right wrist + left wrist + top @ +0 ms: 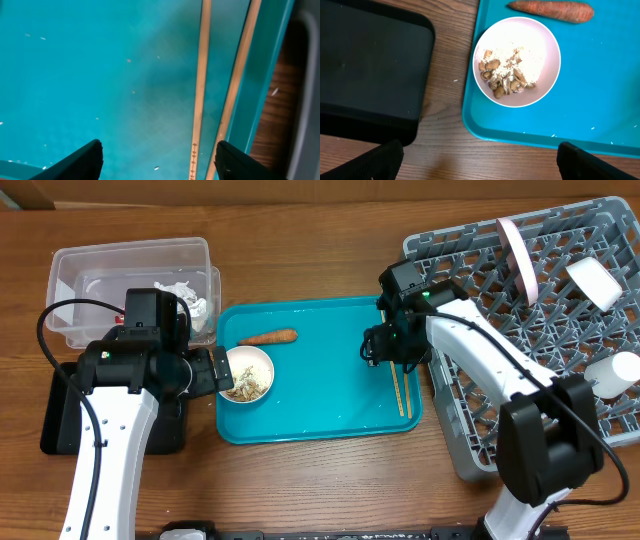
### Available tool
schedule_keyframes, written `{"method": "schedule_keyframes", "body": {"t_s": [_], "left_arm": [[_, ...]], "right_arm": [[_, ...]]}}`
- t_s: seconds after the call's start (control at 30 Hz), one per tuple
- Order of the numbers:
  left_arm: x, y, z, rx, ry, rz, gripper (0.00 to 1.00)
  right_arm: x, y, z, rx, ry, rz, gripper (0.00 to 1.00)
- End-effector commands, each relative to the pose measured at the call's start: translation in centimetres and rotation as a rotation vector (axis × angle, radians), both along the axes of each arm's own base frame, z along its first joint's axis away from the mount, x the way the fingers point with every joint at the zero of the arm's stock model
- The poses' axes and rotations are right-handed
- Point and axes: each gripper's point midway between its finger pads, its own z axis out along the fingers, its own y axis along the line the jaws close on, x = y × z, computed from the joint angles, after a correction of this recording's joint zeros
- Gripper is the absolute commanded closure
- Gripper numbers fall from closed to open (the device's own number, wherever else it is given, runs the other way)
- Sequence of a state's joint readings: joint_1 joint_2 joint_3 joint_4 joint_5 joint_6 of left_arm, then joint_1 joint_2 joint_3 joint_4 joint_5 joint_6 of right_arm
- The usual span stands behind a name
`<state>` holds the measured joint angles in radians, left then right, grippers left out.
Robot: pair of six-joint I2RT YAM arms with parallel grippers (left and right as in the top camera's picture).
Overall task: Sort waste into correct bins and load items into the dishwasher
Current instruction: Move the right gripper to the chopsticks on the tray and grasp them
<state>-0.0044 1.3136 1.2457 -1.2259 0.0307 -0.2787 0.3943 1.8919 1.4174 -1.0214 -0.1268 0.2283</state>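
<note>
Clear tub (70, 265): is sitting at the upper left of the overhead frame, holding crumpled tissue (188, 298), so it seems to be serving for paper waste.
Black tray (60, 418): is lying just below the tub, probably waiting for food waste.
Left gripper (480, 150): is hovering beside the bowl, jaws spread wide and gripping nothing, likely lining up on it.
Bowl (516, 61): is sitting at the left of the teal tray (320, 405), carrying beige food scraps (502, 77) that need tipping out before racking.
Carrot (268, 337): is lying just above the bowl, apart from it.
Right gripper (160, 152): is hanging low, jaws spread, straddling the chopsticks (200, 75) without pinching them.
Chopsticks: are lying along the tray's right wall, making the pick awkward.
Dish rack (430, 250): is filling the right side, a plate (518, 258) standing on edge among its pegs.
</note>
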Motion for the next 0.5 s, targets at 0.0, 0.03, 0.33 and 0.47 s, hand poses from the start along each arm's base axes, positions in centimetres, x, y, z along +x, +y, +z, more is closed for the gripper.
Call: {"method": "schedule_keyframes", "body": {"t_s": [0.0,0.03,0.33,0.47], "left_arm": [[-0.2,-0.2,0.1,-0.019,-0.003,0.016,0.0],[-0.2,-0.2,0.1,-0.019,-0.002,0.016,0.0],[-0.2,-0.1,0.1,-0.019,-0.003,0.016,0.0],[-0.2,-0.2,0.1,-0.019,-0.003,0.016,0.0]], "right_arm": [[-0.4,0.0,-1.3,-0.006,0.053,-0.054,0.27],[-0.5,-0.1,-1.7,-0.011,0.067,-0.059,0.27],[-1.7,-0.3,-4.0,-0.034,0.122,-0.08,0.3],[-2.5,-0.6,-5.1,-0.041,0.139,-0.083,0.29]]}}
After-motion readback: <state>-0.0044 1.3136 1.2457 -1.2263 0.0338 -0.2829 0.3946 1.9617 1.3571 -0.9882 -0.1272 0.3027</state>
